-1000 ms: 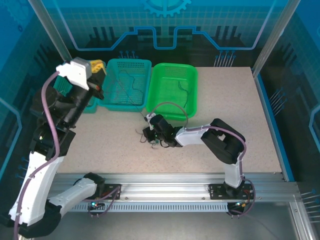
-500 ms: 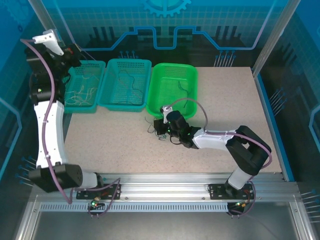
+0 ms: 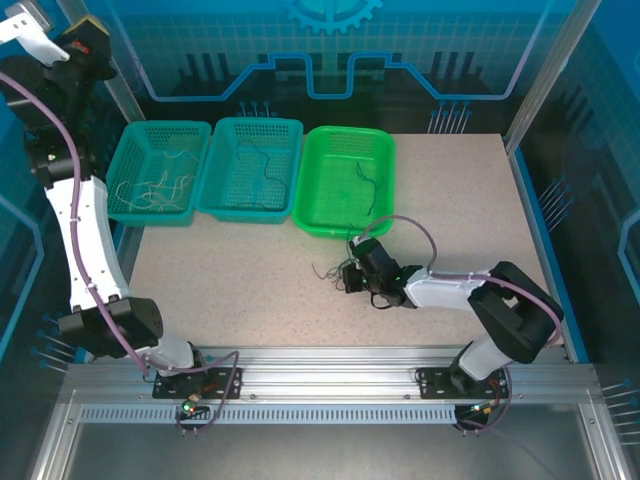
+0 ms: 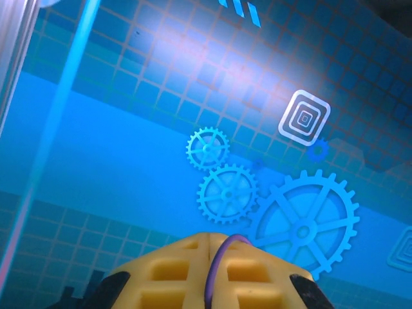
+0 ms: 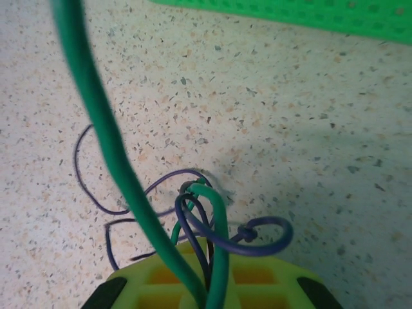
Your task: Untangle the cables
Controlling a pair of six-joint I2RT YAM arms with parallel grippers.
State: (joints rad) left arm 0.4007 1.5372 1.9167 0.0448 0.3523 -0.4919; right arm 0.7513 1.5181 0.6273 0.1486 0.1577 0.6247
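The cables (image 5: 217,219) are pinched on the table (image 5: 322,129) by the right jaws; the left jaws are clenched.

Left arm (image 3: 90,240): rises from its base at lower left and stretches steeply up the left edge of the top view.
Left gripper (image 3: 88,42): upper left corner, held high; yellow fingers (image 4: 174,273) pressed together, a thin purple cable (image 4: 219,257) pinched at their seam.
Right arm (image 3: 500,310): folded low at lower right, forearm reaching left toward the centre.
Right gripper (image 3: 347,277): lower centre, down low; yellow-green fingers closed on a bunch of cables (image 5: 212,219).
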